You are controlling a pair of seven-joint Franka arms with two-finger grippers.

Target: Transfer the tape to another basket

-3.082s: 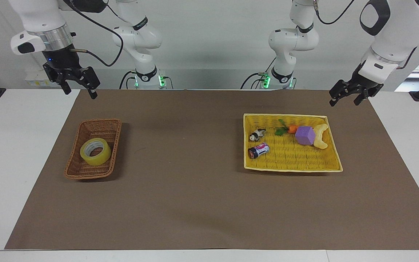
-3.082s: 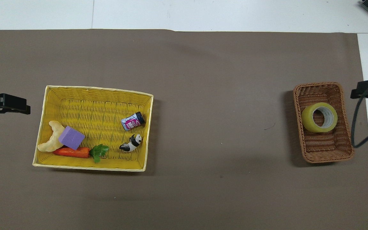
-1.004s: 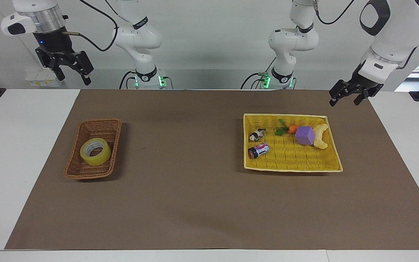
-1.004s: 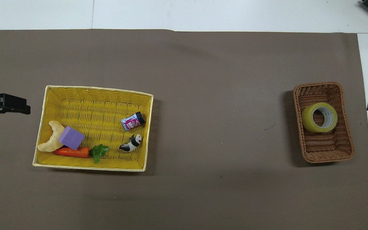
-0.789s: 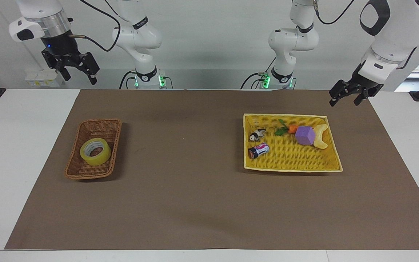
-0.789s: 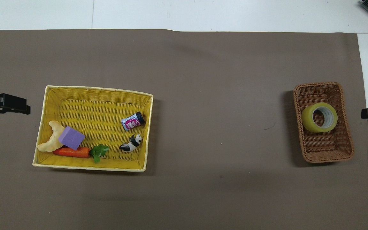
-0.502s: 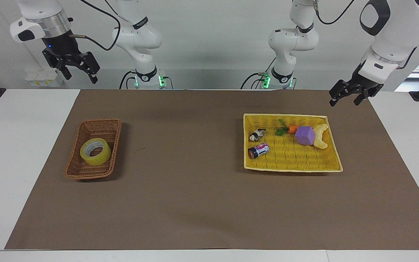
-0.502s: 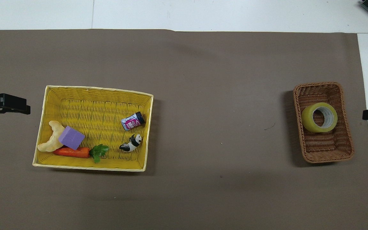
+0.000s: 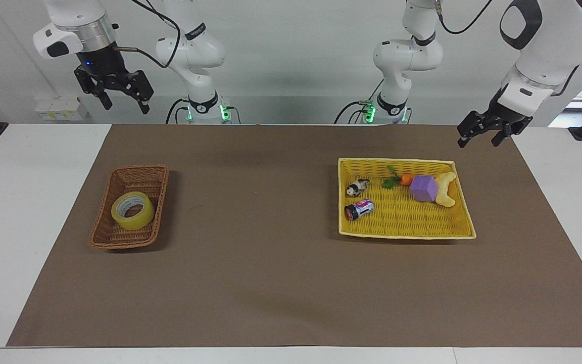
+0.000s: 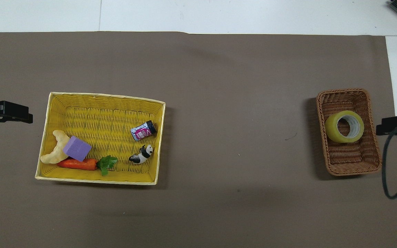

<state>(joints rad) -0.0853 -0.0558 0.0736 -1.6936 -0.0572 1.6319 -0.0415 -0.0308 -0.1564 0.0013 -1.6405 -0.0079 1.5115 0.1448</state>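
Note:
The tape (image 9: 132, 211), a yellowish roll with a white core, lies flat in the small brown wicker basket (image 9: 142, 169) at the right arm's end of the table. The overhead view shows the tape (image 10: 344, 126) in the half of that basket (image 10: 343, 91) farther from the robots. My right gripper (image 9: 125, 107) hangs high in the air, open and empty, well above the basket. From overhead, the right gripper (image 10: 396, 125) shows just beside the basket's rim. My left gripper (image 9: 477, 144) waits open and empty above the mat's end by the yellow basket (image 9: 397, 162).
The yellow basket (image 10: 107, 95) holds a purple-labelled can (image 10: 143, 130), a panda figure (image 10: 141, 154), a carrot (image 10: 78, 164), a purple block (image 10: 77, 148) and a pale bread-like piece (image 10: 54, 152). A brown mat (image 9: 260, 253) covers the table. A black cable (image 10: 388, 172) trails from the right gripper.
My right gripper has swung sideways from the table's end toward the brown basket, staying open. The left arm, tape and baskets have not moved.

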